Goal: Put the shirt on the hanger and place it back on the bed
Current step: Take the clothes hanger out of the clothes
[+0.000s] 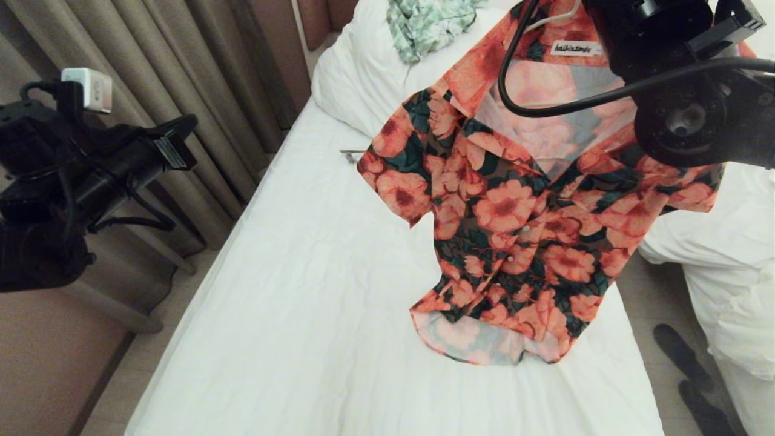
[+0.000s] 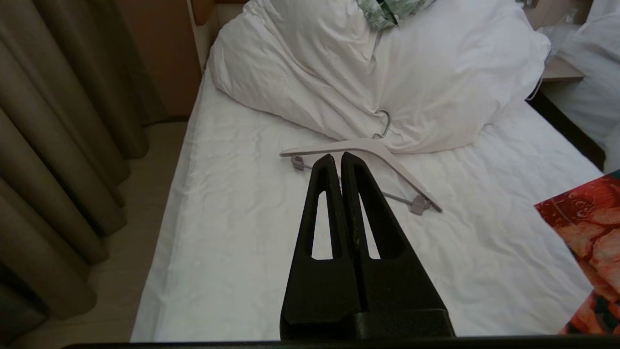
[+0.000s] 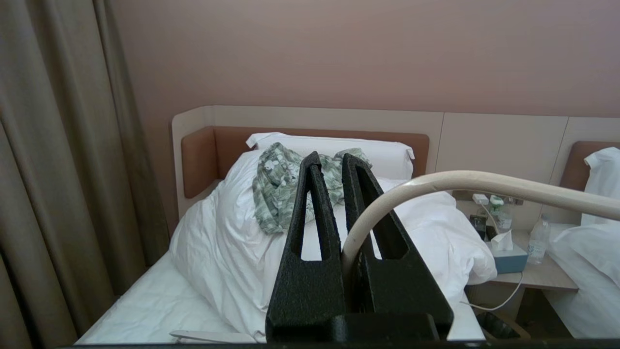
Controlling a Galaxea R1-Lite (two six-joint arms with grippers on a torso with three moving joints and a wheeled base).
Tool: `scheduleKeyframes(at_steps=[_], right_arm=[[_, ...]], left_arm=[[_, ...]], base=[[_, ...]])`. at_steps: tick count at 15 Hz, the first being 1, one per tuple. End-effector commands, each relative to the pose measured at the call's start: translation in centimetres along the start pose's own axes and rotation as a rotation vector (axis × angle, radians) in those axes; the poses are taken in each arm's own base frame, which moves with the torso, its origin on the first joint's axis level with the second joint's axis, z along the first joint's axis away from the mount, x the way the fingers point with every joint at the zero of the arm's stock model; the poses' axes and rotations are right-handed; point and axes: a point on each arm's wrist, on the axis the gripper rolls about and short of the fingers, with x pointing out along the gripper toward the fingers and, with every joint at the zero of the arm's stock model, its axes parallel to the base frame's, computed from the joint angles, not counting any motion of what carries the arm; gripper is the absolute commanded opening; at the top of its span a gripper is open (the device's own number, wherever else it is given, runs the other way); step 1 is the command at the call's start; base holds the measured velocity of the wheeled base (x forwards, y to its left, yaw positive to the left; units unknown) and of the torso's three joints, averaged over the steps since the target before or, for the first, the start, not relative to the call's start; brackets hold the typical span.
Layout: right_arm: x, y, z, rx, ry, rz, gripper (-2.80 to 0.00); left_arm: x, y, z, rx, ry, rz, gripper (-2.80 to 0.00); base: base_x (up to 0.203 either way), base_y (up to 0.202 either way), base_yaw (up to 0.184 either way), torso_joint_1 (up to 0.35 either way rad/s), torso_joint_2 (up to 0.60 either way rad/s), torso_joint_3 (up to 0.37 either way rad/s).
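Right gripper (image 3: 329,160) nearest our head camera, jaws clamped on hanger (image 3: 465,186) hook. Shirt (image 1: 521,206) hangs from hanger above bed (image 1: 303,303), hem touching sheet. Our left gripper (image 2: 337,160) off bed's curtain side, jaws closed, empty. Thicker white hanger (image 2: 368,150) lies on bed against pillow (image 2: 368,68); green cloth (image 1: 424,21) on pillow.
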Motion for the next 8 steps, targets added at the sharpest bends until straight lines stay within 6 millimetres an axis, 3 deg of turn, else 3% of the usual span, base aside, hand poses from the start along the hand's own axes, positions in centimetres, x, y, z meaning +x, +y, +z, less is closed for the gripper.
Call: scheduleKeyframes(at_steps=[1, 4, 8], right_arm=[[0.0, 0.0, 0.1, 0.0, -0.004, -0.004, -2.8], [0.0, 0.0, 0.1, -0.001, -0.004, 0.001, -2.8], [-0.1, 0.2, -0.4, -0.005, 0.017, 0.013, -2.8]], left_arm=[[0.1, 0.0, 0.0, -0.001, -0.005, -0.003, -2.8], [0.1, -0.3, 0.1, -0.006, -0.007, -0.012, -2.8], [0.5, -2.3, 0.2, -0.052, -0.013, -0.063, -2.8]], base=[[0.0, 0.0, 0.0, 0.0, 0.0, 0.0], [0.0, 0.0, 0.0, 0.0, 0.0, 0.0], [0.0, 0.0, 0.0, 0.0, 0.0, 0.0]])
